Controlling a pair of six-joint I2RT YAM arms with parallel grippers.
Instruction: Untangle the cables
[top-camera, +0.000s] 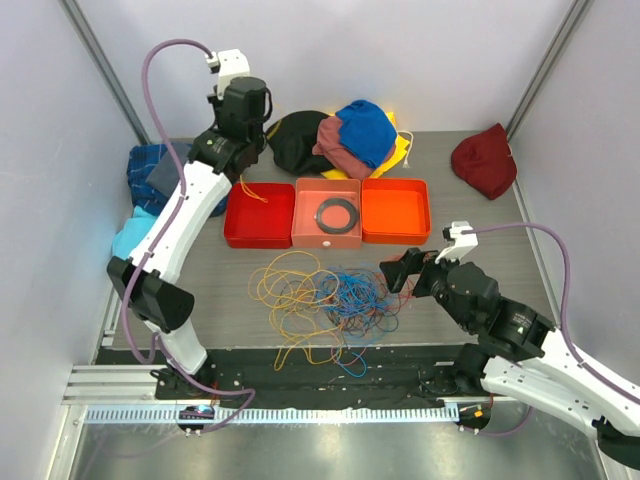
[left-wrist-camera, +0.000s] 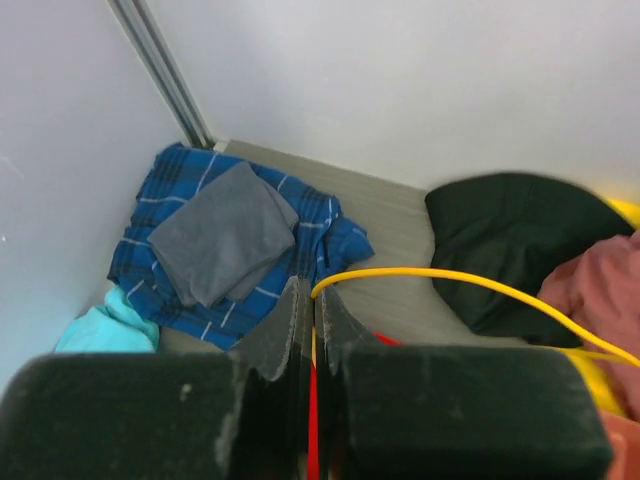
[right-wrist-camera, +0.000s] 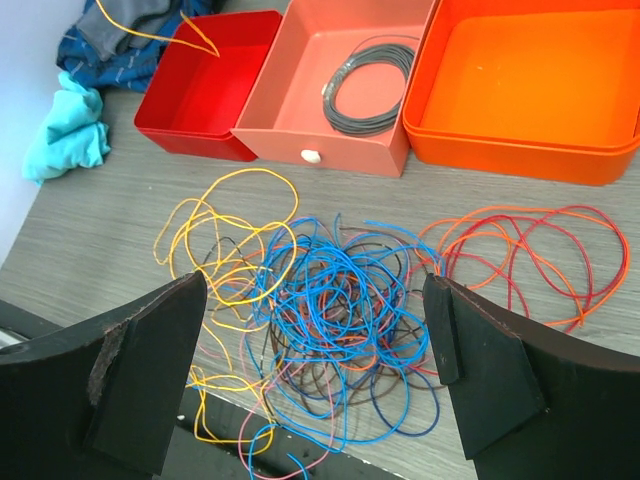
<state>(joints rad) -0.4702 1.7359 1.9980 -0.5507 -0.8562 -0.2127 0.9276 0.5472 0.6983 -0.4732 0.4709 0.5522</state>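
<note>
**One strand lifted clear, the heap waits under open jaws**

The cables (top-camera: 325, 295) lie in a loose heap on the worktop (top-camera: 480, 230), about midway along it and toward the near edge, just in front of the row of three trays. Yellow and orange loops spill to the left, blue crowds the middle, and red-orange loops (right-wrist-camera: 520, 250) fan out on the right.

The right gripper (top-camera: 408, 268) is much the nearer one. Its arm reaches in low from the near right corner. The jaws are spread wide and hold nothing. In its wrist view the heap sits ahead and below, framed between the two fingers, with the red-orange loops nearest the right-hand finger. Those loops stretch sideways, along the line from finger to finger, so a clean pinch may need a turn of the wrist.

The left arm stands tall at the far left, its wrist bent over the red tray (top-camera: 260, 215). The left gripper (left-wrist-camera: 308, 305) is pressed together on a yellow strand (left-wrist-camera: 430, 272), which arcs out sideways from the pinch. A length of it dangles over that tray. My guess is that the strand goes into the tray next, and the right arm then takes its pick.
</note>
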